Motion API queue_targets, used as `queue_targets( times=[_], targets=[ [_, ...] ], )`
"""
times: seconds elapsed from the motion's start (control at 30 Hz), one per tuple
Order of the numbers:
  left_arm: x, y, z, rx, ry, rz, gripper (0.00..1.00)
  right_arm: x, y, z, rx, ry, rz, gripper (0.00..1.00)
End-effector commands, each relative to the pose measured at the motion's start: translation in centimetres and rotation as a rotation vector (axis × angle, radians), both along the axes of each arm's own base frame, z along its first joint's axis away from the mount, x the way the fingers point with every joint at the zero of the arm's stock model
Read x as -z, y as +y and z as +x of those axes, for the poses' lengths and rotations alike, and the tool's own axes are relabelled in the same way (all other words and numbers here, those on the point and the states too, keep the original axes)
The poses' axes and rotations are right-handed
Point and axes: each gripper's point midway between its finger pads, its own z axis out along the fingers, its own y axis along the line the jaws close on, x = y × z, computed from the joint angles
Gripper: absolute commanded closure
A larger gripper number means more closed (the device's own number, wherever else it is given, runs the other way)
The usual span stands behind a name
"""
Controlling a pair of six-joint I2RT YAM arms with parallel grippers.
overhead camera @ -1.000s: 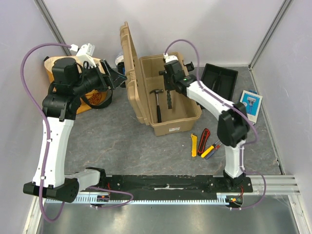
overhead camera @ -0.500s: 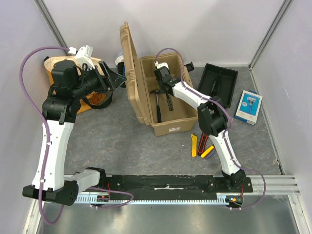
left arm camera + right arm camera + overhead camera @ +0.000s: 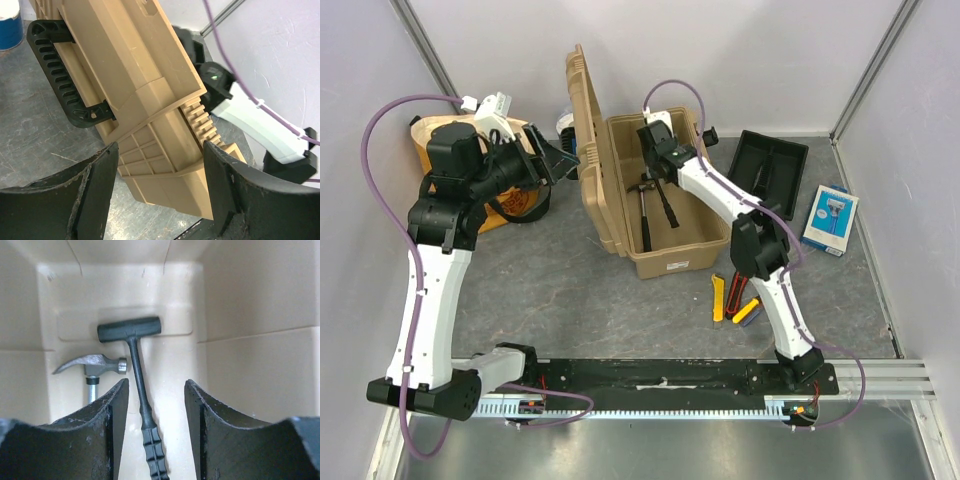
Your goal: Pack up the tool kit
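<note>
1. Two hammers are seen on the floor of the open toolbox (image 3: 680, 258): a black mallet (image 3: 129, 330) and a claw hammer (image 3: 92, 365), heads side by side near one end wall.
2. The right gripper (image 3: 155, 385) is held inside the box above the mallet's handle, jaws apart, nothing clamped.
3. The left gripper (image 3: 160, 150) is held beside the raised lid (image 3: 582, 130), jaws apart, nothing gripped.
4. A black tray (image 3: 770, 165) is set on the table to the box's right. Red cutters (image 3: 738, 290), yellow cutters (image 3: 718, 298) and a screwdriver (image 3: 748, 308) are laid by its near right corner.

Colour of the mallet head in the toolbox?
Black, like its shaft and grip. The mallet head shows best in the right wrist view.
</note>
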Motion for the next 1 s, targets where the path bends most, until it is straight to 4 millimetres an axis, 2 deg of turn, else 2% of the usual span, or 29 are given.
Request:
queue_targets(
  times=[0.0,0.1,0.13,0.23,0.27,0.4,0.5,0.57,0.83,0.87,0.9,0.97],
  targets=[
    [-2.1,-0.5,-0.4,0.026,-0.058,-0.033,0.26,-16.6,-1.8,0.4,0.073,-0.282,0.166,0.43],
    [-2.5,-0.6,-0.6,0.032,-0.073,-0.037,0.26,-18.7,-5.1,0.4,0.141,-0.306,0.209,0.41],
    [-2.6,-0.6,-0.7,0.035,-0.079,-0.038,0.26,-19.2,-7.0,0.5,0.178,-0.313,0.214,0.39],
    [-2.8,-0.7,-1.0,0.04,-0.085,-0.046,0.26,-18.9,-12.2,0.6,0.275,-0.304,0.196,0.36],
    [-2.8,-0.7,-1.0,0.04,-0.087,-0.045,0.26,-18.8,-13.7,0.4,0.299,-0.301,0.191,0.31],
    [-2.6,-0.6,-1.0,0.033,-0.085,-0.042,0.26,-15.5,-20.1,0.4,0.419,-0.236,0.18,0.23],
    [-2.5,-0.6,-1.0,0.032,-0.082,-0.044,0.26,-12.8,-23.6,0.9,0.498,-0.194,0.163,0.2],
    [-2.5,-0.5,-1.0,0.029,-0.081,-0.044,0.26,-11.0,-25.0,1.4,0.544,-0.17,0.134,0.19],
    [-2.3,-0.3,-0.8,0.011,-0.074,-0.043,0.26,-2.8,-28.4,3.8,0.657,-0.056,0.066,0.18],
    [-2.3,-0.2,-0.9,0.007,-0.075,-0.041,0.26,-2.1,-28.5,4.1,0.653,-0.044,0.064,0.2],
    [-2.4,-0.3,-1.0,0.022,-0.085,-0.025,0.26,-0.2,-29.1,4.3,0.655,-0.012,0.043,0.23],
    [-2.8,-0.1,-1.2,0.026,-0.104,0.001,0.26,0.8,-29.9,4.4,0.663,0.005,0.031,0.29]
  ],
)
